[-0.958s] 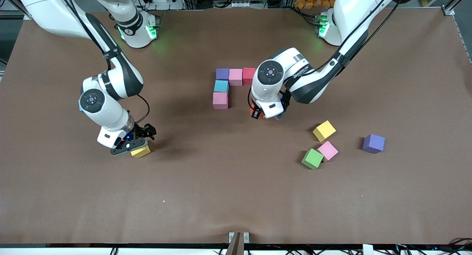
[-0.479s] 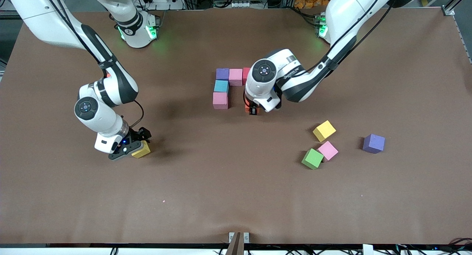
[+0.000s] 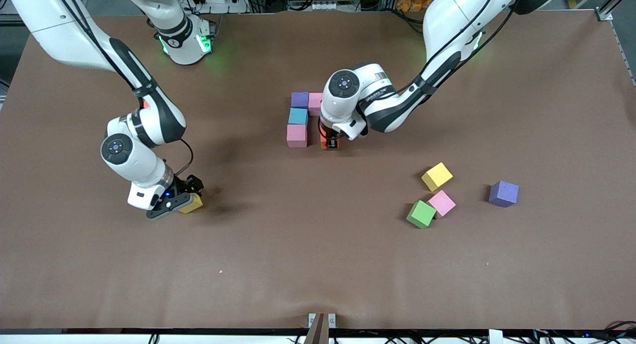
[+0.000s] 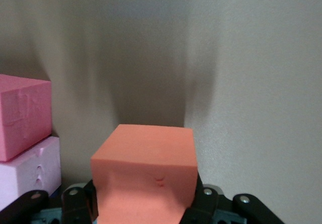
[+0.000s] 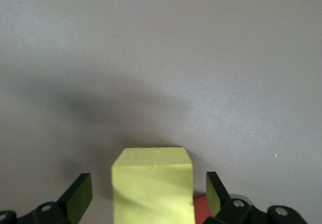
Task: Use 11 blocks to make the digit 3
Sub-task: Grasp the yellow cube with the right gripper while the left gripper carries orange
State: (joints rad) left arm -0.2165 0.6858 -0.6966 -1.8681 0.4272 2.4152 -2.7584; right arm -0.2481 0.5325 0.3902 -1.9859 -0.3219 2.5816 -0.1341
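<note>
Left gripper (image 3: 330, 144) held the orange block (image 4: 144, 171) in its jaws beside the pink block (image 3: 296, 135); right gripper (image 3: 180, 201) straddled a yellow block (image 5: 152, 184), jaws wide.

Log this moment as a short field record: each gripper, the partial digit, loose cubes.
left gripper: shut on orange foam cube, beside the placed pink foam cube
right gripper: open, around a yellow foam cube at the right arm's end of the brown table
partial digit: purple, pink, blue foam cubes, then that placed pink one
loose cubes: yellow, pink, green, purple, toward the left arm's end
</note>
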